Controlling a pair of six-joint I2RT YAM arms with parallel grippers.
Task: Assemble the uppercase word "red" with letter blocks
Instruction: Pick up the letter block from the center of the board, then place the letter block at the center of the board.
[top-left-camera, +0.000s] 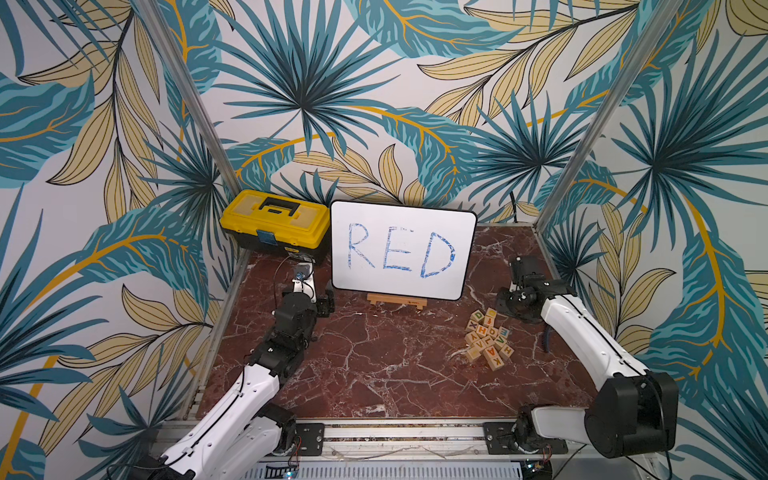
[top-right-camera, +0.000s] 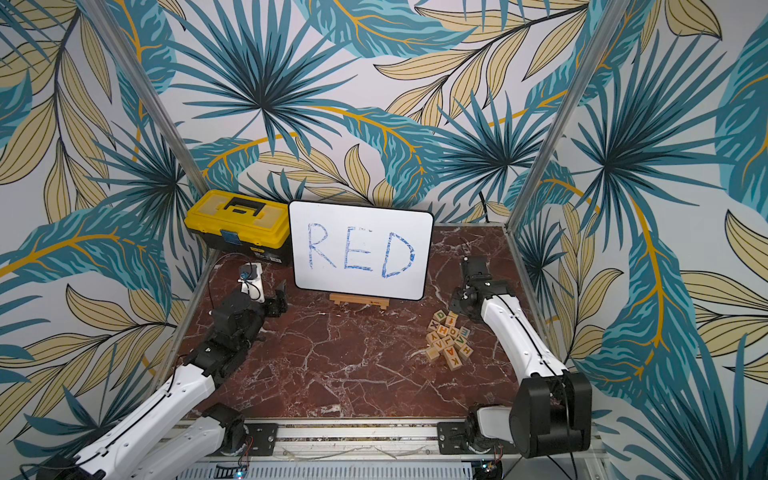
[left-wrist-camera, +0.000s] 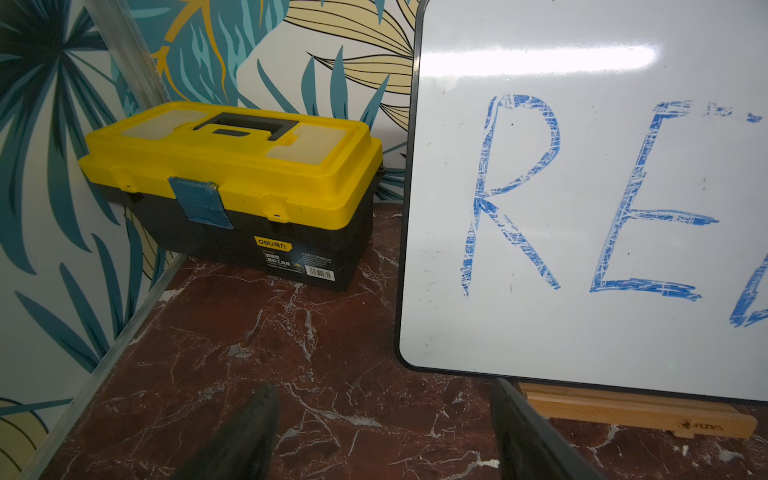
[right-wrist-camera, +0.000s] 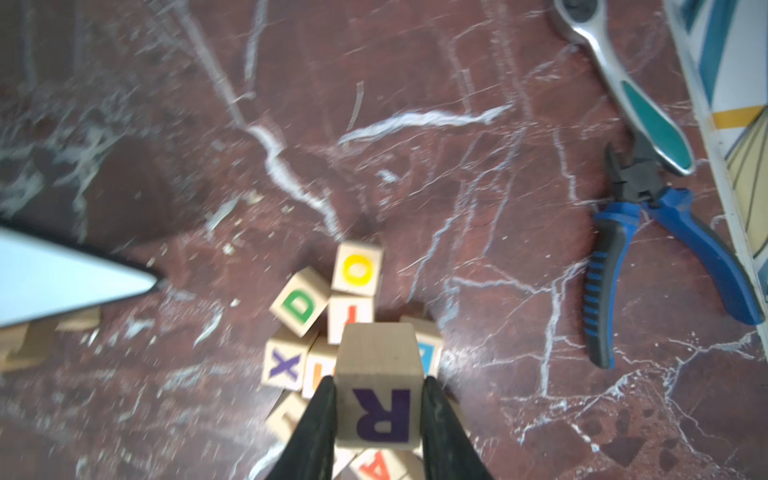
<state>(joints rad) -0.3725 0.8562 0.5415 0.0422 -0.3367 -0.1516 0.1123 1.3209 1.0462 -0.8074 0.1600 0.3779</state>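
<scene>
The right gripper (right-wrist-camera: 379, 380) is pinching the R block (right-wrist-camera: 376, 357) between both fingers; the D block (right-wrist-camera: 300, 306) is lying just beyond it, face up; the left gripper (left-wrist-camera: 382, 395) is hanging agape and empty beside the whiteboard (left-wrist-camera: 582, 208), which is showing RED in blue; the toolbox (left-wrist-camera: 232, 166) is showing a "deli" label.

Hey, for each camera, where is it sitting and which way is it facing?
Top views: high over the front of the table, looking down toward the back wall; left arm and right arm show.
Left wrist: on the left arm, low, facing the whiteboard and toolbox; the open left pincer shows.
Right wrist: on the right arm, looking down on the blocks; the right pincer grips the R block.
Shared: all views catch the whiteboard; top views also show toolbox and blocks.
</scene>
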